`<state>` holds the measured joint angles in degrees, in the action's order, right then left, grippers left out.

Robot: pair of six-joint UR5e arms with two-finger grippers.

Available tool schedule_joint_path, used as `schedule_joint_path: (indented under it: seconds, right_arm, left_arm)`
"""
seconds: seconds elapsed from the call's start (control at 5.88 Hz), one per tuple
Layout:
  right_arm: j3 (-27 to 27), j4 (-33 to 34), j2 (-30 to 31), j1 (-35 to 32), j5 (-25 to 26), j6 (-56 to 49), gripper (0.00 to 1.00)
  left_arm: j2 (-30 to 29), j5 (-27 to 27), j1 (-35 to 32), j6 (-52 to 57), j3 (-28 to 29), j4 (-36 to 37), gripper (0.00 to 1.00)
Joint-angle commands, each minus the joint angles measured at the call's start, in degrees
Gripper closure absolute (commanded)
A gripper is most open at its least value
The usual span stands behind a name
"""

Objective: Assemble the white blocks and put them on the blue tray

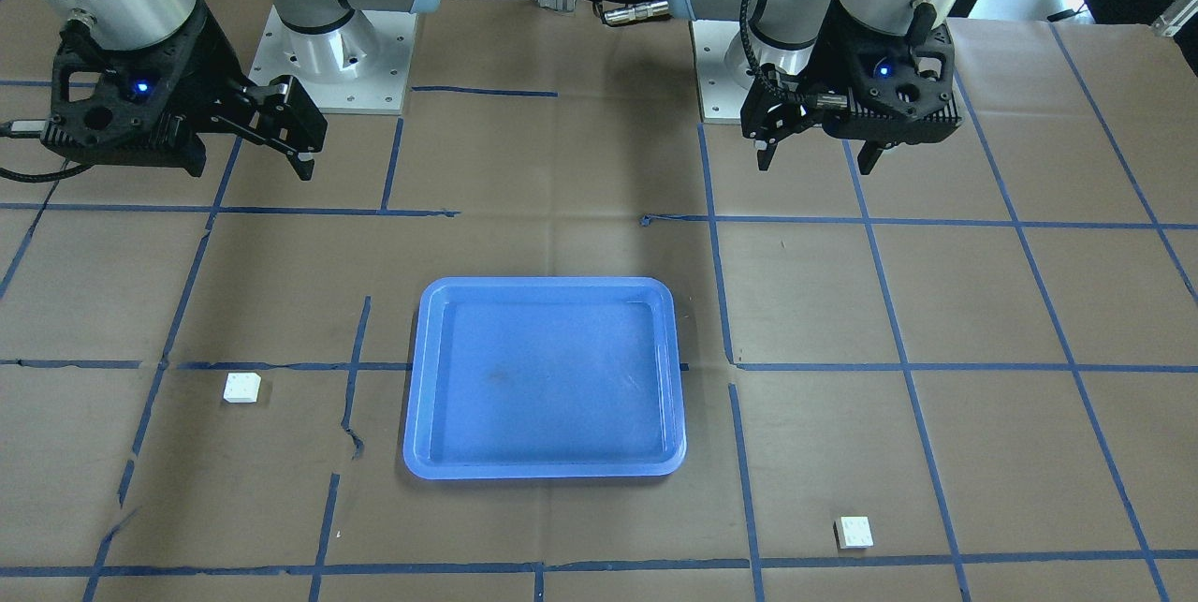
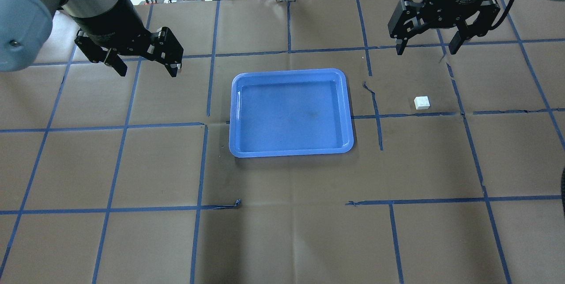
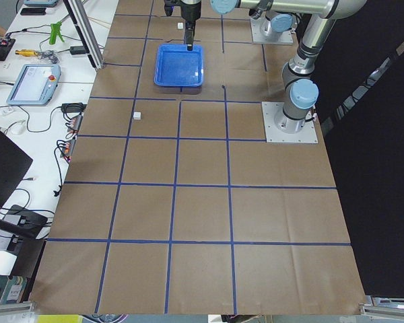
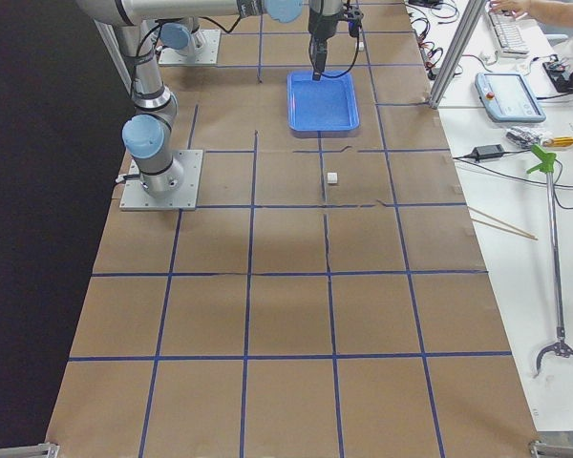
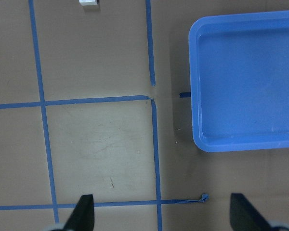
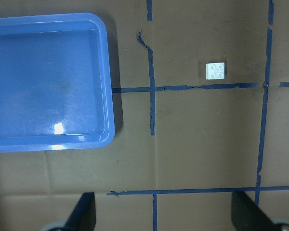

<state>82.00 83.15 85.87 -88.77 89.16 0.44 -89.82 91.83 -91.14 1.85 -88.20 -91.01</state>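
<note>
Left end effector hangs released and empty, jaws spread wide, above the desk on the robot's left of the blue tray. The right end effector is likewise released and empty, raised over the opposite side. Judgement: both are held high and well apart so that each wrist view takes in its own block and part of the tray. No grasp has begun.

One white block lies studs-up on the robot's right side, just beside a line of blue tape and well apart from the tray. The other white block lies on the robot's left side, farther out towards the operators' edge, also well apart from the tray. The two are unjoined and neither is on the tray. The tray sits centrally between the arms, judged to be within reach of either.

Materials: the blocks are small, square and hard-looking plastic, and four round studs show in the right wrist view. The tray is glossy plastic with rounded corners and a raised rim, with a faint scuff on its floor. The desk is covered in creased brown paper, gridded with tape that is torn in places. Judgement: such small, smooth blocks call for a well-centred pinch.
</note>
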Motion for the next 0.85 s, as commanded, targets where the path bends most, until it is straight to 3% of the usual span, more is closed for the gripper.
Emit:
schedule_joint_path:
  seconds: [0.0, 0.51, 0.68]
  right_arm:
    - [0.00, 0.08, -0.09, 0.00, 0.05, -2.52, 0.00]
    - [0.00, -0.18, 0.17, -0.26, 0.23, -2.54, 0.00]
    - [-0.09, -0.18, 0.09, -0.18, 0.23, -2.90, 0.00]
  left_arm:
    - [-0.17, -0.15, 0.35, 0.26, -0.39, -0.05, 0.01]
    - [-1.66, 0.54, 1.40, 0.79, -0.57, 0.38, 0.01]
    - [-5.32, 0.11, 3.76, 0.44, -1.10, 0.56, 0.01]
